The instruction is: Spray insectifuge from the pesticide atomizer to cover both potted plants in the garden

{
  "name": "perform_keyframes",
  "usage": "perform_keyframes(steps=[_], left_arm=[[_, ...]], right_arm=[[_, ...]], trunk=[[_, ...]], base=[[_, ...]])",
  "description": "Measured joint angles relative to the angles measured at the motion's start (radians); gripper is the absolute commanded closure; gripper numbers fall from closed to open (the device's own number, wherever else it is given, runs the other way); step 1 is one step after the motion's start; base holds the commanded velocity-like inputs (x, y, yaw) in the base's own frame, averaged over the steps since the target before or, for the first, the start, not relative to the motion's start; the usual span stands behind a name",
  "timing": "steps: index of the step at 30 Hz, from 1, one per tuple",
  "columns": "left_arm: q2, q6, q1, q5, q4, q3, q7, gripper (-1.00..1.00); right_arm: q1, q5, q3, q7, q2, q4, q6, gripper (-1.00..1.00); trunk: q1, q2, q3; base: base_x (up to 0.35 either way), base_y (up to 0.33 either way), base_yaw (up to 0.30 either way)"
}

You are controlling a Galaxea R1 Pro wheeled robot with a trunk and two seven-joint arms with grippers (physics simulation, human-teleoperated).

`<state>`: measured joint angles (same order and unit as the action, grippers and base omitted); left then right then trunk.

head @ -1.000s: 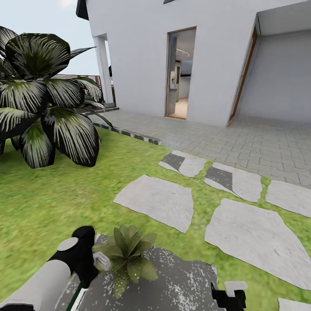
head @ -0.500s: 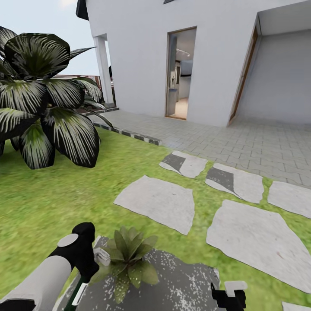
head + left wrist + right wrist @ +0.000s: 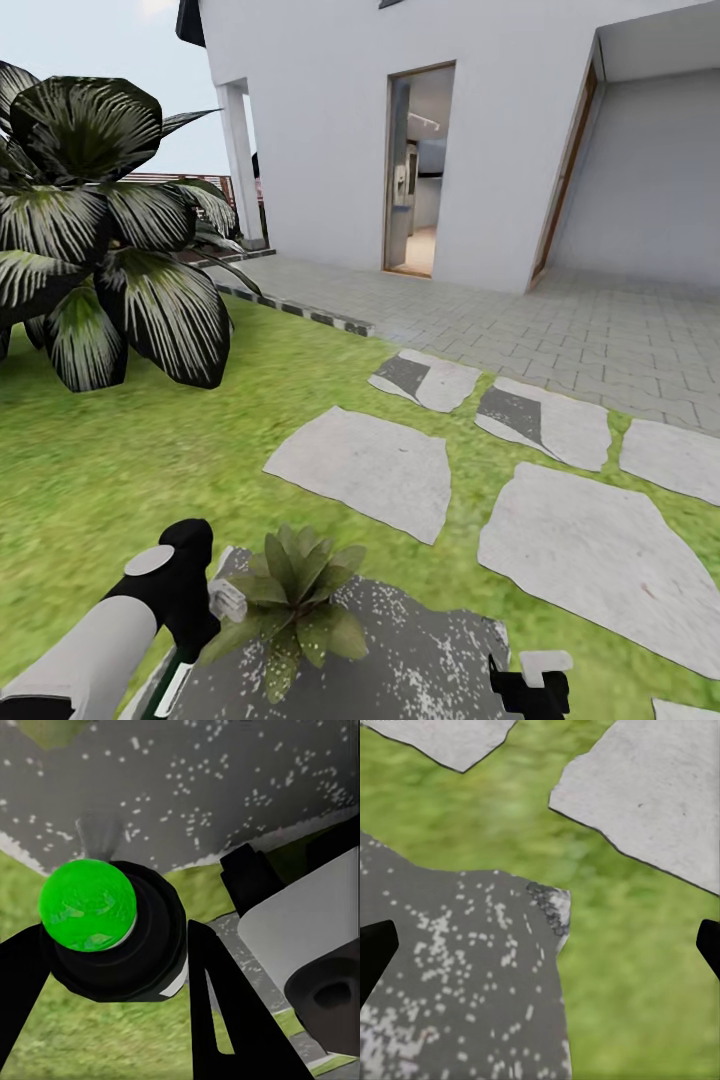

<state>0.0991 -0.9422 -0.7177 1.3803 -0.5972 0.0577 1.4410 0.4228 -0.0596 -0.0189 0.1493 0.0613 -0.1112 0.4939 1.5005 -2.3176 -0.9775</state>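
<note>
Residential garden beside a house. Green lawn (image 3: 120, 450) set with irregular grey stepping stones (image 3: 365, 465); paved grey terrace (image 3: 560, 320) against a white house wall (image 3: 320, 110); open doorway (image 3: 418, 170) onto a lit interior; large white-striped shrub (image 3: 95, 230); small potted plant (image 3: 292, 600) on a speckled dark slab (image 3: 420, 655); slatted fence (image 3: 190, 182) behind.

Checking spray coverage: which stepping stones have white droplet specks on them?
The dark stepping stone under the small potted plant, nearest the robot; two of the paler stones beyond have speckled dark patches too.

A white house (image 3: 330, 120) with open doorway (image 3: 418, 170) beyond striped shrub (image 3: 95, 230).
</note>
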Motion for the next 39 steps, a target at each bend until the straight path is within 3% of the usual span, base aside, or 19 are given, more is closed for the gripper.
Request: perform_keyframes(steps=[7, 11, 18, 27, 39], left_arm=[[-0.005, 0.007, 0.000, -0.001, 0.001, -0.006, 0.002, 1.00], [-0.014, 0.011, 0.003, -0.003, 0.052, -0.009, 0.004, 1.00], [-0.017, 0.084, -0.012, 0.001, 0.069, -0.006, 0.052, 1.00], [-0.020, 0.085, -0.030, 0.006, 0.056, 0.091, 0.119, 1.00], [-0.037, 0.078, -0.042, 0.022, 0.055, 0.102, 0.121, 1.00]], right_arm=[[0.000, 0.000, 0.000, 0.000, 0.000, 0.000, 0.000, -1.00], [0.000, 0.000, 0.000, 0.000, 0.000, 0.000, 0.000, -1.00], [0.000, 0.000, 0.000, 0.000, 0.000, 0.000, 0.000, -1.00], [0.000, 0.000, 0.000, 0.000, 0.000, 0.000, 0.000, -1.00], [0.000, 0.000, 0.000, 0.000, 0.000, 0.000, 0.000, -1.00]], trunk=[[0.000, 0.000, 0.000], [0.000, 0.000, 0.000], [0.000, 0.000, 0.000], [0.000, 0.000, 0.000], [0.000, 0.000, 0.000]], base=[[0.103, 0.100, 0.000], [0.001, 0.001, -0.123], [0.000, 0.000, -0.148], [0.000, 0.000, -0.003], [0.000, 0.051, 0.000]])
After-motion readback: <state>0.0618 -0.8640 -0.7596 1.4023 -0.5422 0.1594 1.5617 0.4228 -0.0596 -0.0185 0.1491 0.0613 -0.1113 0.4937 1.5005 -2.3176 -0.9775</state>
